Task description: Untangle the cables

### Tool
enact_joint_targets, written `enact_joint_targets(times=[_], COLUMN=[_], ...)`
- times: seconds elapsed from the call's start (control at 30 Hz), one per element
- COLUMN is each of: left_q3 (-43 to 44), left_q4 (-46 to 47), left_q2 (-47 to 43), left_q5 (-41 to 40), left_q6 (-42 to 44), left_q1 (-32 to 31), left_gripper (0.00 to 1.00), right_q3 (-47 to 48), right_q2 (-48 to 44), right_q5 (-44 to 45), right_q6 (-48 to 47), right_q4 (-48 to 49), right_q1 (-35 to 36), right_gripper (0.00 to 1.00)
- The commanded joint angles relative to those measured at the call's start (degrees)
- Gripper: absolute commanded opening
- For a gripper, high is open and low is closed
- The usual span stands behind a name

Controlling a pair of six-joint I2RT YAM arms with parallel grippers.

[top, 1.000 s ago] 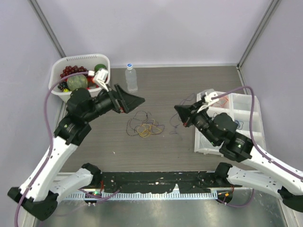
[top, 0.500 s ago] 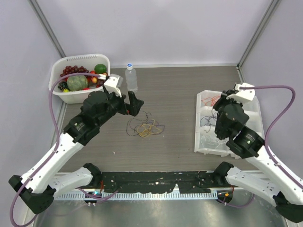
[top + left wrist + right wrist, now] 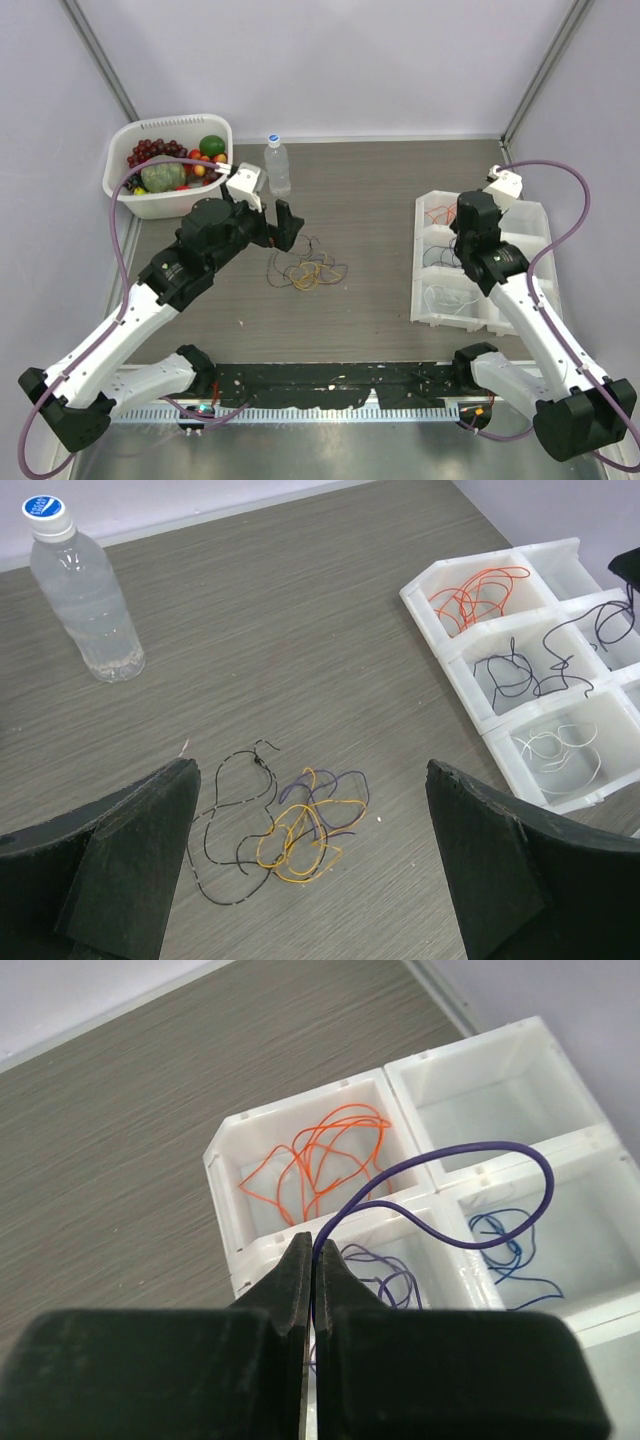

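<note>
Fingers of the right gripper (image 3: 312,1250) pressed flat together, pinching a purple cable (image 3: 450,1146) at the tips. That cable rises from the pinch and arches in one wide loop over the white tray (image 3: 225,1175), above the divider between compartments; cannot tell if its far end touches anything

Tray compartments, right wrist view: orange cables (image 3: 315,1165) coiled in the far-left cell; thin purple wires (image 3: 385,1270) in the cell nearer the gripper; blue wires (image 3: 505,1250) in the cell to the right of that. Left wrist view adds white wires (image 3: 560,745) in a nearer cell

Loose tangle of cables (image 3: 290,830) lies on the table (image 3: 370,190) out in the middle, well apart from the tray: black strand looping off to the left, orange-yellow loops in the centre, purple loops over and beside them, all crossing each other

Left gripper (image 3: 312,770) hangs above that tangle, fingers (image 3: 130,870) spread wide apart, nothing between them, no contact with the wires

Water bottle (image 3: 90,610) upright, blue cap, beyond the tangle. White basket (image 3: 170,120) of fruit in the far-left corner, just beside the bottle
</note>
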Motion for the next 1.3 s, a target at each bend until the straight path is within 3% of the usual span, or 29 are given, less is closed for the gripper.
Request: enact_joint_targets(times=[0.0,0.13,0.23,0.43,0.5,0.57,0.7,0.87,0.93,1.07,1.2,1.27], left_q3=[-0.1,-0.3,0.1,-2.2,-3.6,-4.9,-5.6,-7.9,-10.0,-15.0,-17.8,-17.8], left_q4=[2.6,1.3,-1.4,-4.5,-5.5,-5.7,-6.3,-6.0,-4.2,1.3,5.2,6.6], left_q2=[-1.4,-1.2,0.6,3.9,5.3,6.9,8.5,8.9,9.6,11.8,14.9,17.6], left_q5=[-0.9,0.3,1.7,4.0,4.0,4.0,4.0,2.1,8.6,19.6,17.8,15.7], left_q6=[0.6,-0.5,-2.0,-7.2,-9.6,-12.4,-15.2,-18.7,-21.5,-25.9,-26.9,-26.4], left_q1=[-0.2,-0.1,-0.2,-0.1,-0.1,-0.2,0.0,4.4,9.2,17.1,18.8,19.6], left_gripper=[1.0,1.0,1.0,1.0,1.0,1.0,0.98,0.99,0.95,0.8,0.73,0.68], right_q3=[0.7,-0.8,0.0,-0.3,-0.3,0.1,2.9,2.8,2.2,0.8,1.4,2.0], right_q2=[0.8,4.8,9.6,15.2,16.0,16.5,15.0,8.8,6.4,8.5,17.1,21.3], right_q5=[-7.1,-12.1,-12.2,-12.3,-12.9,-13.9,-14.4,-22.2,-28.6,-40.1,-44.3,-44.5], right_q6=[8.6,14.6,17.5,18.5,18.2,15.8,12.8,7.0,2.7,0.9,5.7,7.3], right_q4=[-1.2,-4.2,-9.6,-10.9,-10.9,-10.3,-12.8,-13.0,-9.7,-1.2,8.5,13.7], right_q1=[-1.0,-2.3,-4.1,-5.8,-6.3,-7.0,-7.0,-5.8,-2.8,10.0,24.2,27.7], right_gripper=[0.01,0.01,0.01,0.01,0.09,0.35,0.64,0.66,0.65,0.65,0.65,0.65])
